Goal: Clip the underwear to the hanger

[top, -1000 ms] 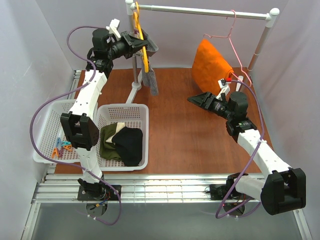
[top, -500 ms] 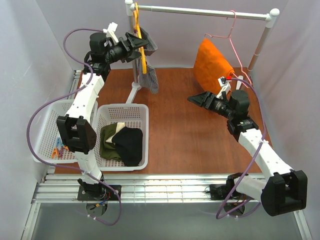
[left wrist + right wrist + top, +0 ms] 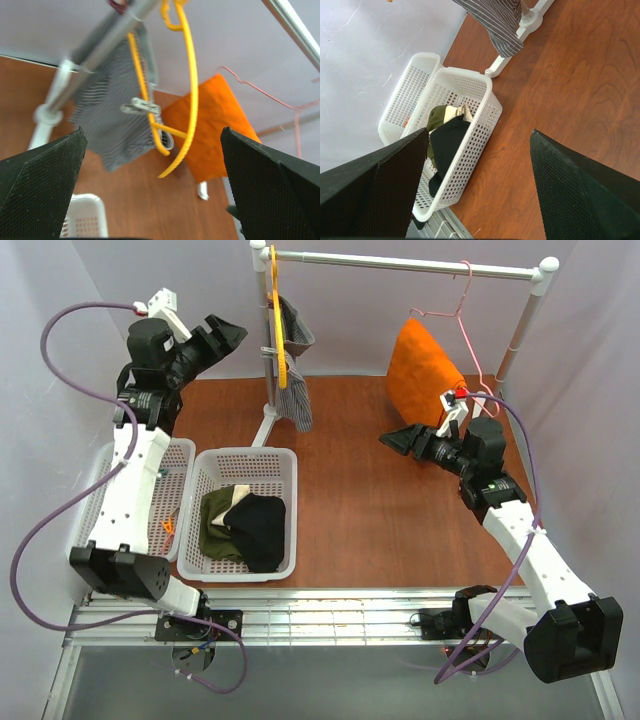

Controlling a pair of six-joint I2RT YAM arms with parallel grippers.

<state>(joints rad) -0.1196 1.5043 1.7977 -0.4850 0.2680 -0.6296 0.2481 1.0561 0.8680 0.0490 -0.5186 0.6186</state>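
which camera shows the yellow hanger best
The left wrist view: the hanger is close and seen side-on, with its hook, curved frame and a grey clip on it. The top external view shows it edge-on, a thin yellow strip beside the underwear. The right wrist view misses it, catching only the underwear's hem.

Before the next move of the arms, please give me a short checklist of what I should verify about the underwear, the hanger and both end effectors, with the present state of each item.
1. The hanger is hooked over the rail: ok.
2. The underwear hangs on the hanger: ok.
3. A clip sits on the hanger at the cloth edge: ok. How firmly it bites: cannot tell.
4. The left end effector is open, empty and apart from the hanger: ok.
5. The right end effector is open and empty: ok.
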